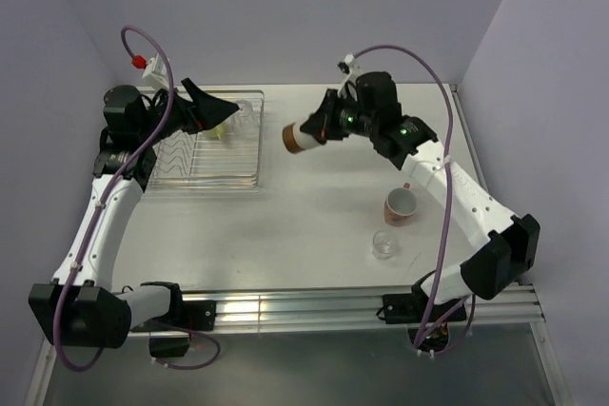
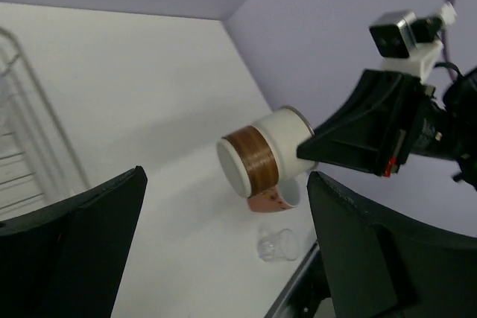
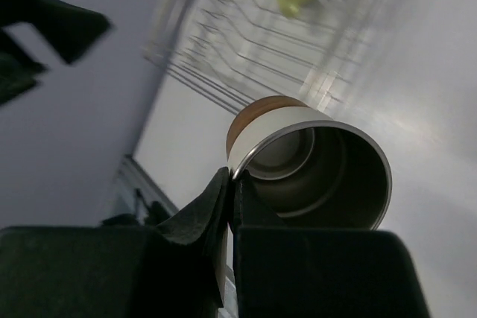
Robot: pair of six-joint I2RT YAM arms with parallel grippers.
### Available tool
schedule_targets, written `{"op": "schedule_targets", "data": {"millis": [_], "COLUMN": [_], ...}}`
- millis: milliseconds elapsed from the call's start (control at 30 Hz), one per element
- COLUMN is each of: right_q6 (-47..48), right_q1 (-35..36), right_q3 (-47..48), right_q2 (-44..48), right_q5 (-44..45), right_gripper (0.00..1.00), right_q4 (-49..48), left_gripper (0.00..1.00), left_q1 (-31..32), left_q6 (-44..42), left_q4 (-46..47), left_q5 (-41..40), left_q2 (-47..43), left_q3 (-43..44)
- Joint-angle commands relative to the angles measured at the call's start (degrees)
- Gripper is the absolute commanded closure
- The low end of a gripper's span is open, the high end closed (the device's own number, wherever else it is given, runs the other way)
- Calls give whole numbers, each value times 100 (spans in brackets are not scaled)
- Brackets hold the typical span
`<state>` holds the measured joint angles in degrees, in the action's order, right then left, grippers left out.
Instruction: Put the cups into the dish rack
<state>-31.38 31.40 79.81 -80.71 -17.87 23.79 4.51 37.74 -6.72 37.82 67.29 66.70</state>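
My right gripper (image 1: 321, 128) is shut on the rim of the brown metallic cup (image 1: 299, 137), held sideways in the air just right of the dish rack (image 1: 190, 173); the right wrist view shows the fingers (image 3: 216, 206) pinching the cup's wall (image 3: 313, 158). My left gripper (image 1: 219, 109) is open and empty above the rack's far part. A pale yellow mug (image 1: 222, 129) and a clear tumbler (image 1: 246, 118) are in the rack. The salmon-pink mug (image 1: 401, 204) and the other clear tumbler (image 1: 384, 243) stand on the table at the right. The left wrist view shows the held cup (image 2: 261, 158), the pink mug (image 2: 277, 199) and the tumbler (image 2: 277, 244).
The rack stands at the table's far left, close to the left and back walls. A wall also runs along the table's right side. A metal rail (image 1: 314, 306) runs along the near edge between the arm bases.
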Motion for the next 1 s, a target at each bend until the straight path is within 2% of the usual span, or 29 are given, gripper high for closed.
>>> {"op": "schedule_targets", "data": {"millis": [0,100,233,367,467,667,967], "right_q6": [-578,-1253,-2047,-2487,-2961,-3234,-3278], "right_q1": [-195,-318,-371,-389,-441,-538,-529], "right_q3": [701,1018,1282,1379,1204,1159,1493], "right_q2": [-480,-867,-1254,-1561,-1589,-1562,-1685], "right_q5": [-1736,-2404,-3002,-3204,-3319,-3407,-3381], "right_gripper": [100,100,100,100,100,100,100], "right_q4": [-1111,-1813,-2668,-3125,-3766,-4084,-4005], "left_gripper": [3,3,3,3,3,4,3], "left_q1": [-38,-38,-38,-30,-21,6,427], "left_q6": [751,1279,1227,1394,1254,938,955], "left_q4": [1654,2402,2377,2702,2580,2175,2403], "left_q5": [1446,1693,1526,1693,1641,1395,1526], "left_q2": [293,487,794,970,988,1023,1014], "left_q3": [45,80,291,335,344,318,230]}}
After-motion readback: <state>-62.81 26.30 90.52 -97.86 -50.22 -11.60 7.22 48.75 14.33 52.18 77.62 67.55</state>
